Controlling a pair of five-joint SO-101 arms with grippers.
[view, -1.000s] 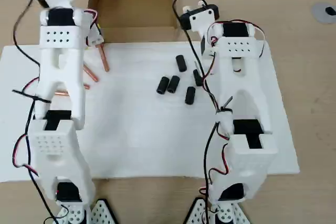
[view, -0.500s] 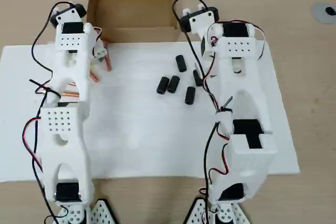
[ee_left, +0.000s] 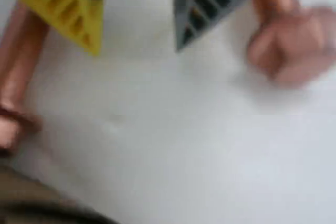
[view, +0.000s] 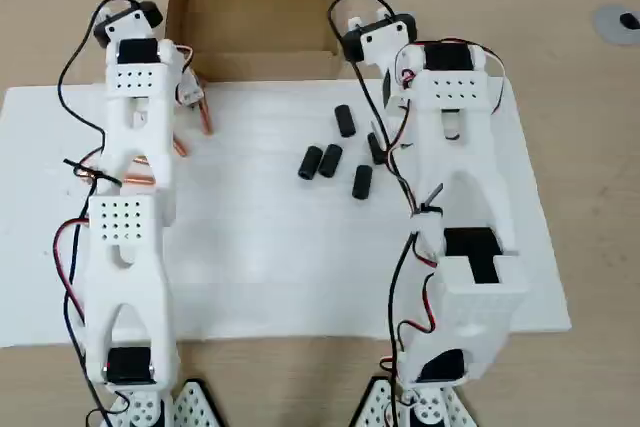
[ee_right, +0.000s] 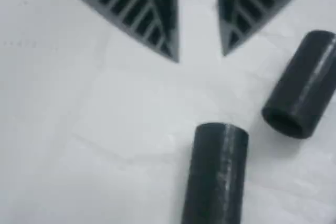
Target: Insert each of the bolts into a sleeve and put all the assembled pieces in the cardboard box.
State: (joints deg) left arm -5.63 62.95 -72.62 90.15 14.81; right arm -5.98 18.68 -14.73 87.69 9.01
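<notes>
Several copper bolts lie at the left of the white mat; one point(view: 203, 115) is beside my left gripper point(view: 193, 97) and another point(view: 178, 145) lies nearer the arm. In the left wrist view the left gripper point(ee_left: 136, 48) stands open just above the mat, with a bolt point(ee_left: 18, 72) outside one finger and a bolt head point(ee_left: 289, 45) outside the other. Several black sleeves point(view: 330, 160) lie mid-mat. My right gripper point(ee_right: 199, 53) hangs open over the mat, with one sleeve point(ee_right: 215, 171) and a second sleeve point(ee_right: 302, 98) close by. The cardboard box point(view: 250, 52) stands open behind the mat.
The white mat point(view: 250, 247) covers most of the wooden table, and its near half is bare. Both arms' bodies reach from the front edge along the mat's left and right sides. Cables hang off each arm.
The left arm has swung right and lowered its gripper toward the bolts near the box corner. The right arm has kept still.
</notes>
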